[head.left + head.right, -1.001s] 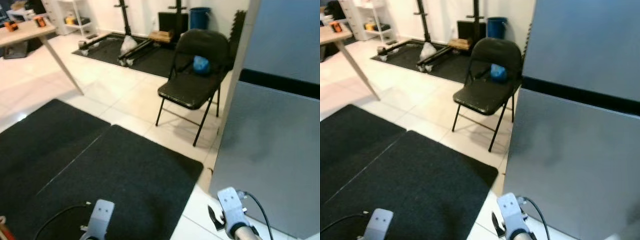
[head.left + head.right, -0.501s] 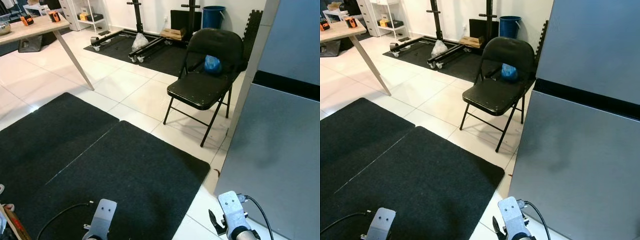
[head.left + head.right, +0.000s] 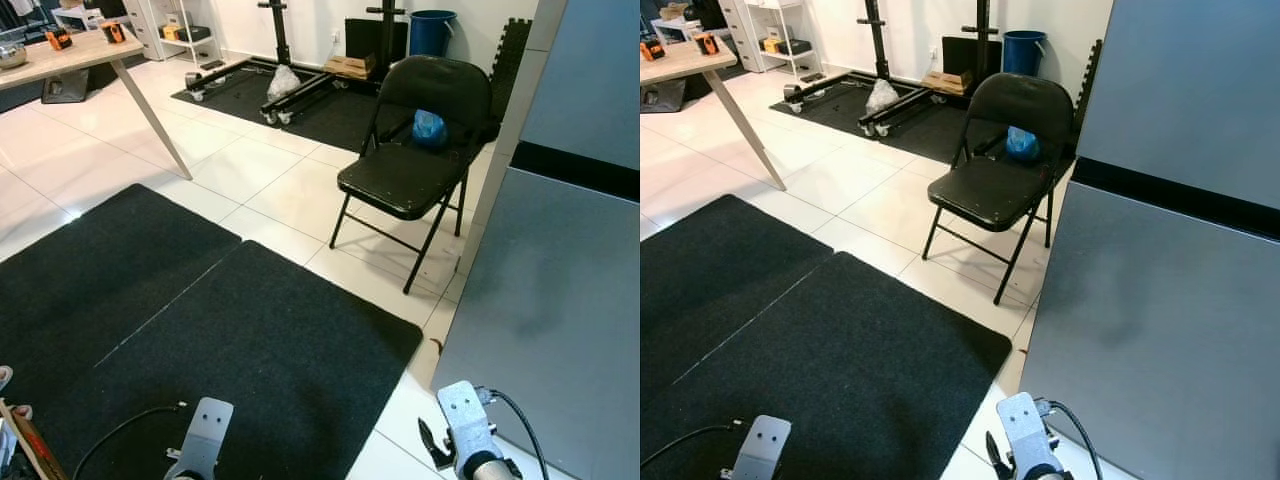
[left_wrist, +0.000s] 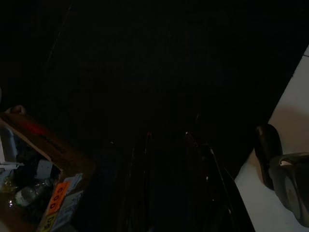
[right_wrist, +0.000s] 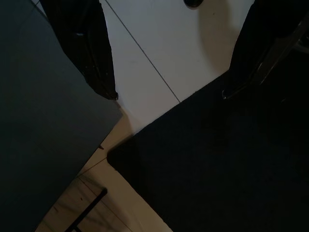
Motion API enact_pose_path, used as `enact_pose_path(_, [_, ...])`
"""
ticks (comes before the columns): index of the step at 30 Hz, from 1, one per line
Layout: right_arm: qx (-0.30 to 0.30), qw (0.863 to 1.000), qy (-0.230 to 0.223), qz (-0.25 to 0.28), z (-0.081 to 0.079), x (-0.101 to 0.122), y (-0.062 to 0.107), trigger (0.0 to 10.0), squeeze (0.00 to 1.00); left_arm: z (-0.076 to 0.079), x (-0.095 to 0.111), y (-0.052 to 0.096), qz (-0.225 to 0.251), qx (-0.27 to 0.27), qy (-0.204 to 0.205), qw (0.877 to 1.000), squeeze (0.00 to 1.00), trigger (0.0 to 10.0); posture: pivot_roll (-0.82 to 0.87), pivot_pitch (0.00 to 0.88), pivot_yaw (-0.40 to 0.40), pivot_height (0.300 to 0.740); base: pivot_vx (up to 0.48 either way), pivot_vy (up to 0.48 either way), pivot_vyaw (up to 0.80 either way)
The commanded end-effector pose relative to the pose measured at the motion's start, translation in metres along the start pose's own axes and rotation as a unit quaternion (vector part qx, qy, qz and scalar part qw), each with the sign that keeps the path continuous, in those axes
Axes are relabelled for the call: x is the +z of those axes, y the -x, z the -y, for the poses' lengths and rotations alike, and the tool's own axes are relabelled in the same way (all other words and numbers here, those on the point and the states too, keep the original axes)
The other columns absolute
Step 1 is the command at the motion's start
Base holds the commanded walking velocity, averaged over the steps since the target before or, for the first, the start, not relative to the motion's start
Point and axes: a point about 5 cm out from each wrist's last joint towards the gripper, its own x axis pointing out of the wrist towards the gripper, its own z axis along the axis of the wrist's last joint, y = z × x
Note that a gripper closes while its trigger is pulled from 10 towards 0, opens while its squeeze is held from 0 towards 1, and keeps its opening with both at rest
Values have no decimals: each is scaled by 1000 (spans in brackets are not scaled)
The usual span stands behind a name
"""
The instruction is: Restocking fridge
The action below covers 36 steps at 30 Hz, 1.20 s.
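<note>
The grey fridge (image 3: 560,290) stands at my right with both doors shut; its side panel (image 5: 43,145) fills one side of the right wrist view. A cardboard box (image 4: 46,191) holding a bottle (image 4: 23,196) and packets sits on the floor by my left side, its corner (image 3: 22,448) at the lower left. My right gripper (image 5: 169,94) hangs open over the mat's edge and white tile beside the fridge, holding nothing. My left gripper (image 4: 168,140) hangs idle over the dark mat, barely made out in the shade.
Two black mats (image 3: 230,330) cover the floor ahead. A black folding chair (image 3: 405,180) with a blue bag (image 3: 429,128) stands near the fridge corner. A table (image 3: 90,50) is at the far left, a rack (image 3: 290,85) and blue bin (image 3: 432,30) at the back.
The camera has swung slightly, so the whole scene sits a little further right. Both arms hang as before.
</note>
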Motion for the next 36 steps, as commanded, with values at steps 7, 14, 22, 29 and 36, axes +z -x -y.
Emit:
enact_pose_path(7, [7,1000,0,-9,-4,-4,2,10000,0,0,-5,2,-9,10,4,1000,0,10000,-97,94,43,740,0,0,0])
enact_pose_path(14, [8,1000,0,-8,-4,-4,2,10000,0,-1,-5,2,-4,15,4,1000,0,10000,-96,95,41,740,194,0,0])
enact_pose_path(22, [9,1000,1,-10,-4,-4,1,10000,0,-1,-4,2,-4,17,3,1000,0,10000,-96,94,41,740,419,0,0])
enact_pose_path(29, [8,1000,2,-12,-3,-5,2,10000,0,-1,-4,2,-3,17,3,1000,0,10000,-97,95,42,740,339,0,0])
enact_pose_path(36, [8,1000,2,-13,-3,-5,2,10000,0,-1,-4,2,-3,18,1,1000,0,10000,-97,94,42,740,357,0,0])
